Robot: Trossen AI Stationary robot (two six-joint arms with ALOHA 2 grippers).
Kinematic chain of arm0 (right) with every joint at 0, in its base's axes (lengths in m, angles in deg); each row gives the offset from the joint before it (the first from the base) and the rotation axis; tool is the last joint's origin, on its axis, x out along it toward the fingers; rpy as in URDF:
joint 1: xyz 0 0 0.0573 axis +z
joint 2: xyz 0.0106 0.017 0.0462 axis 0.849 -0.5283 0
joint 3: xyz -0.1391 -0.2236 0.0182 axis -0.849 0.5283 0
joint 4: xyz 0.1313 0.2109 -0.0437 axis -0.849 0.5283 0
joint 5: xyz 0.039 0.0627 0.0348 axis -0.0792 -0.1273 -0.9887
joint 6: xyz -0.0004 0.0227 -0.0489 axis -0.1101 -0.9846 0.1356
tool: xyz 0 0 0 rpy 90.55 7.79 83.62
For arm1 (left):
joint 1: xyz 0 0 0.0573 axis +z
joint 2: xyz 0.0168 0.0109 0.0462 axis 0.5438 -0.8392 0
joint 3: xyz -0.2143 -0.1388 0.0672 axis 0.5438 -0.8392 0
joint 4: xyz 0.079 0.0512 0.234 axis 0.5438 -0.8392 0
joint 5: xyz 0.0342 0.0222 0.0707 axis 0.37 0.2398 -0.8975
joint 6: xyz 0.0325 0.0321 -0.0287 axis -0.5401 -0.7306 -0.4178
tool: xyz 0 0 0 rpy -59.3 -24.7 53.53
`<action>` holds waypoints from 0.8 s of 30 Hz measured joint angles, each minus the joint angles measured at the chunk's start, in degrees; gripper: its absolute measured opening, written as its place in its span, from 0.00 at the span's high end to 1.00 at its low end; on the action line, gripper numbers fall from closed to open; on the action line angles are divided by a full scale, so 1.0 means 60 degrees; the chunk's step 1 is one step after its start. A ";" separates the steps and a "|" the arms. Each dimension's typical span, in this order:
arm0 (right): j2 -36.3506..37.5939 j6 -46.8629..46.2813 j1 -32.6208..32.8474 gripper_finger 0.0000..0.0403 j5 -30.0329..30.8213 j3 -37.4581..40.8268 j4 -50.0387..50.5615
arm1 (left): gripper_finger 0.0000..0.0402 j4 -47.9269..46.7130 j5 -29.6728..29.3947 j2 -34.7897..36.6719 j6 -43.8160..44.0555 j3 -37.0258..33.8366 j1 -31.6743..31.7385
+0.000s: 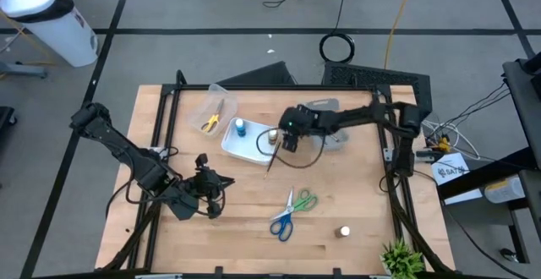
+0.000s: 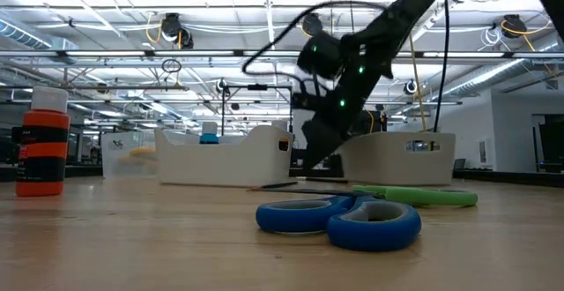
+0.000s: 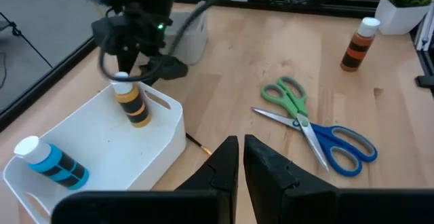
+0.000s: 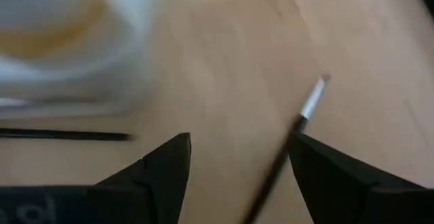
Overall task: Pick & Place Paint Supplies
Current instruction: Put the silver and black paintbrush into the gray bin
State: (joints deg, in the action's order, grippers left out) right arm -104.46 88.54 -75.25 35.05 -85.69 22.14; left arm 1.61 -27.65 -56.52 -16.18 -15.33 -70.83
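My right gripper hangs open over the right end of the white bin; the right wrist view shows a paintbrush between its fingers. Just below it, in the left wrist view, a yellow-and-black paint bottle stands slightly tilted inside the bin, near a blue bottle. A thin dark paintbrush lies on the table beside the bin. Green-handled scissors and blue-handled scissors lie crossed on the wood. A red-brown bottle stands alone. My left gripper, shut, waits at the table's left.
A clear bin with yellow-handled scissors sits at the far left, next to the white bin. Another white bin stands behind my right arm. A second brush lies along the bin. Open wood lies between the scissors and my left arm.
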 joint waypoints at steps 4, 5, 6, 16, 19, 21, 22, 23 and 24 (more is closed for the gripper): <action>-0.0135 0.0189 -0.0441 0.46 -0.0141 -0.0004 0.0286 | 0.91 -0.0168 0.0043 0.0000 0.0057 0.0000 0.0000; -0.0138 0.0222 -0.0530 0.46 -0.0148 -0.0007 0.0344 | 0.91 -0.0206 0.0047 0.0000 0.0069 0.0000 0.0000; -0.0138 0.0240 -0.0609 0.47 -0.0159 -0.0007 0.0476 | 0.91 -0.0217 0.0047 0.0000 0.0066 0.0000 0.0000; -0.0245 0.0363 -0.1067 0.65 -0.1957 0.0261 0.1743 | 0.91 -0.0275 0.0036 0.0000 -0.0156 0.0000 0.0051; -0.0408 0.0681 -0.0810 0.82 -0.1969 0.0743 0.1835 | 0.91 -0.0305 0.0036 0.0000 -0.0153 0.0000 0.0135; -0.0584 0.1049 -0.0537 0.94 -0.1949 0.1048 0.1702 | 0.91 -0.0319 0.0036 0.0000 -0.0153 0.0000 0.0194; -0.0658 0.1177 -0.0360 0.97 -0.1789 0.1199 0.1562 | 0.91 -0.0320 0.0038 0.0000 -0.0153 0.0000 0.0220; -0.0718 0.1193 -0.0203 0.97 -0.1549 0.1330 0.1445 | 0.91 -0.0317 0.0040 0.0002 -0.0152 0.0000 0.0250; -0.0751 0.1052 -0.0002 0.97 -0.1204 0.1481 0.1271 | 0.91 -0.0322 0.0042 0.0000 -0.0144 0.0000 0.0281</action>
State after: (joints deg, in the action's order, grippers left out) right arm -108.96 94.85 -75.26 27.83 -76.81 29.77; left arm -0.32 -27.40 -56.52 -17.05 -15.33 -69.14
